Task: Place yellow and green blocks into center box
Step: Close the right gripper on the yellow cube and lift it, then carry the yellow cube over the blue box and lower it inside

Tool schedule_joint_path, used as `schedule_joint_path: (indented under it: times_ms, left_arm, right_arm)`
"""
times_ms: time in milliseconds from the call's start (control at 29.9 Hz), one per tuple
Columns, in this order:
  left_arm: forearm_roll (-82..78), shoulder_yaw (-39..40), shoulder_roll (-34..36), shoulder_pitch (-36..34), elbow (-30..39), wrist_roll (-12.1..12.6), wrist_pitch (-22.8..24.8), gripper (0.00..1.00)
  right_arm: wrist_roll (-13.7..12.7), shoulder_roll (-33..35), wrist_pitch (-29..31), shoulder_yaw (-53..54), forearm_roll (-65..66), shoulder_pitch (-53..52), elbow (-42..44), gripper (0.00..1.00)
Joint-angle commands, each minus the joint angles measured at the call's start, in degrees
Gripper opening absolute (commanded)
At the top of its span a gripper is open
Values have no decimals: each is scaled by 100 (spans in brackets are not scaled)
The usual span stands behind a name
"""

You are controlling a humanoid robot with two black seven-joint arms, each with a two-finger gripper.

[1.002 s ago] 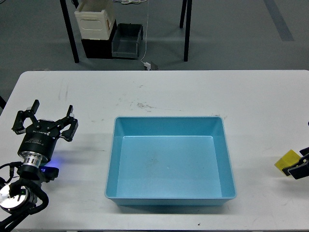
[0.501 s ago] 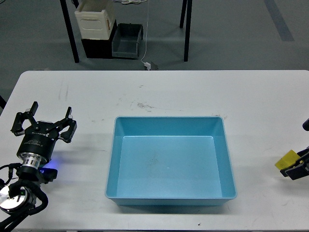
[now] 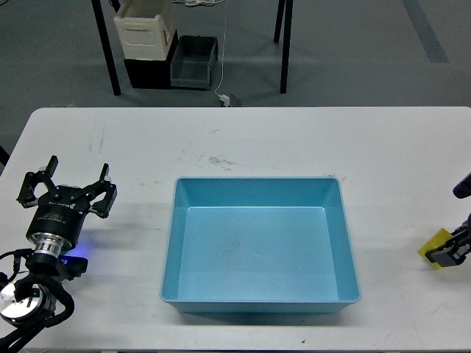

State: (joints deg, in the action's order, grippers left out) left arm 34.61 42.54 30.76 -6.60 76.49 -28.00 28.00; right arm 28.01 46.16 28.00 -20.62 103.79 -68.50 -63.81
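The blue center box (image 3: 260,305) sits empty in the middle of the white table. A yellow block (image 3: 434,245) lies at the table's far right edge. My right gripper (image 3: 450,251) is right against the block and covers its right part. Only a dark piece of the gripper shows, so I cannot tell its fingers apart or whether they hold the block. My left gripper (image 3: 67,188) is open and empty above the table's left side, well away from the box. No green block is in view.
The white table (image 3: 243,143) has faint smudges behind the box. Beyond its far edge are black table legs (image 3: 107,59), a cream container (image 3: 144,31) and a dark bin (image 3: 194,62) on the floor.
My right gripper has shifted up and left onto the yellow block, now covering more of it. My left gripper has eased slightly down. The box has not moved.
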Motion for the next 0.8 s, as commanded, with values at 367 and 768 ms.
schedule_joint_path:
  times_ms: [367, 768]
  left_arm:
    - [2, 44, 9, -35, -3, 0, 0, 100]
    - [2, 79, 18, -35, -3, 0, 0, 100]
  right_arm:
    - [-1, 16, 0, 770, -35, -1657, -211, 3]
    - [-1, -1345, 0, 208, -96, -3565, -1143, 3]
